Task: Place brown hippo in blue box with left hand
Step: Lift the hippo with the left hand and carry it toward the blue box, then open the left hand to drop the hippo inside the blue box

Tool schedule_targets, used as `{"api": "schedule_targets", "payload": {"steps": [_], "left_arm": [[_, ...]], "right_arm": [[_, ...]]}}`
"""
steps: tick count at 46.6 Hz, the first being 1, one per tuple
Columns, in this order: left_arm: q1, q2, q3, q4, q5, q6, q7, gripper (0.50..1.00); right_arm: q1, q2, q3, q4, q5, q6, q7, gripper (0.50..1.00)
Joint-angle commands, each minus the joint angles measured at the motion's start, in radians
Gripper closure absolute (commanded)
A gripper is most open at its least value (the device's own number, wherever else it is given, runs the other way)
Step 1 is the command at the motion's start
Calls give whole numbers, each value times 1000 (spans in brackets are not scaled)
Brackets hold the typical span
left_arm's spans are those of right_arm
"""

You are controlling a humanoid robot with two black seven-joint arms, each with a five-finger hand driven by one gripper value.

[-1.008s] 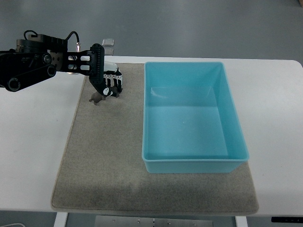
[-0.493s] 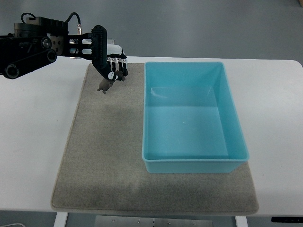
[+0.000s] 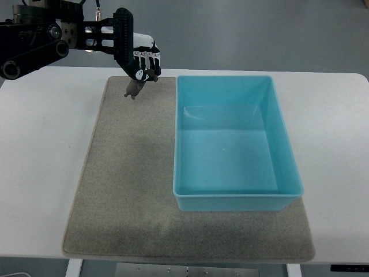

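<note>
Left hand (image 3: 144, 62), fingers curled round the brown hippo (image 3: 135, 88), holds it lifted clear of the mat (image 3: 124, 190) at its far-left corner, prob. so it can cross the blue box (image 3: 233, 202) rim w/o snagging.

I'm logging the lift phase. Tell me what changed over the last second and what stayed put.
The left hand, shut on the brown hippo, has moved up and to the right in the picture with it, nearer the blue box's far left corner. It keeps its grip; nothing was released. The box, still empty, and the grey mat have not moved.
</note>
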Motion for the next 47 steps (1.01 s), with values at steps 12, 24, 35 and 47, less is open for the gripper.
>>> {"api": "schedule_targets", "payload": {"steps": [12, 24, 35, 47], "left_arm": [[-49, -31, -40, -97, 5, 12, 3, 1000], [-66, -77, -102, -127, 5, 3, 26, 1000], [-64, -121, -126, -143, 5, 5, 34, 1000], [-35, -170, -146, -150, -1, -1, 34, 1000]], "right_arm": [[0, 0, 0, 0, 0, 0, 0, 564], [0, 0, 0, 0, 0, 0, 0, 564], [0, 0, 0, 0, 0, 0, 0, 564], [0, 0, 0, 0, 0, 0, 0, 564]]}}
